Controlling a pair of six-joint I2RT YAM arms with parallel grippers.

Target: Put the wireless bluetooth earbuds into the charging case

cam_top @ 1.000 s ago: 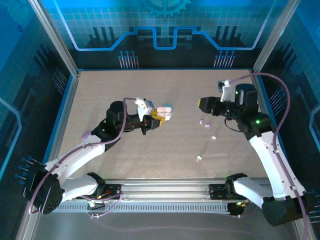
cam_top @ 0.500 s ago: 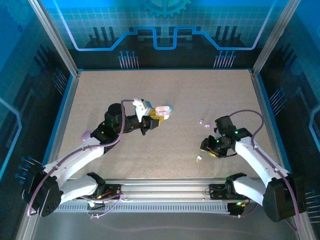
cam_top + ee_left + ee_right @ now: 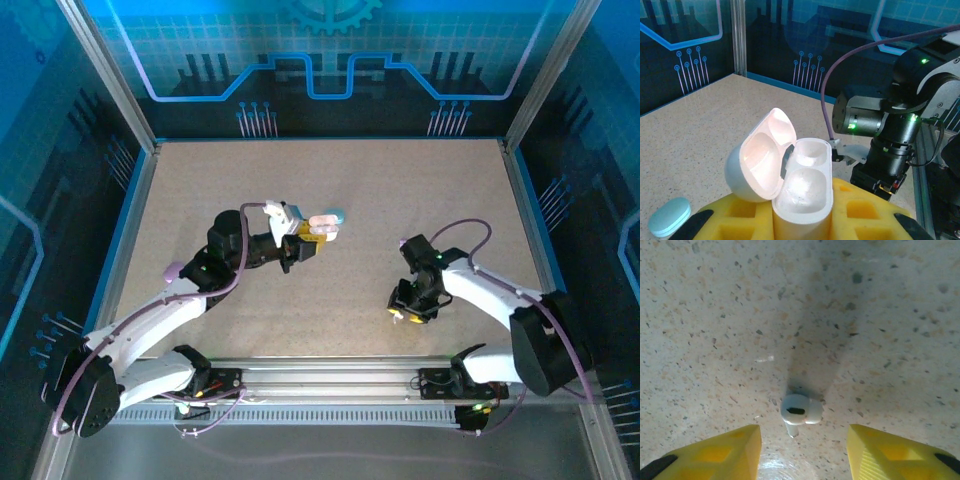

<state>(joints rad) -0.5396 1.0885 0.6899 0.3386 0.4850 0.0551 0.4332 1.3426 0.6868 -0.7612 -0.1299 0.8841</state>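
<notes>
My left gripper (image 3: 310, 236) is shut on the white charging case (image 3: 320, 226), held upright well above the table. In the left wrist view the case (image 3: 805, 192) sits between the yellow fingers (image 3: 865, 205) with its lid (image 3: 760, 155) swung open to the left and both wells bare. My right gripper (image 3: 408, 313) points down at the table near the front. In the right wrist view a white earbud (image 3: 800, 410) lies on the table between the yellow fingertips (image 3: 735, 445), which stand apart and do not touch it.
A pale blue oval case (image 3: 669, 216) lies on the table beside the left gripper, also seen from above (image 3: 337, 214). The right arm (image 3: 885, 135) stands close in front of the held case. Blue walls and metal posts ring the speckled table (image 3: 230, 170).
The right arm has swung from the far right side down to the near middle and lowered over the white earbud. The left gripper with the case has barely moved.
</notes>
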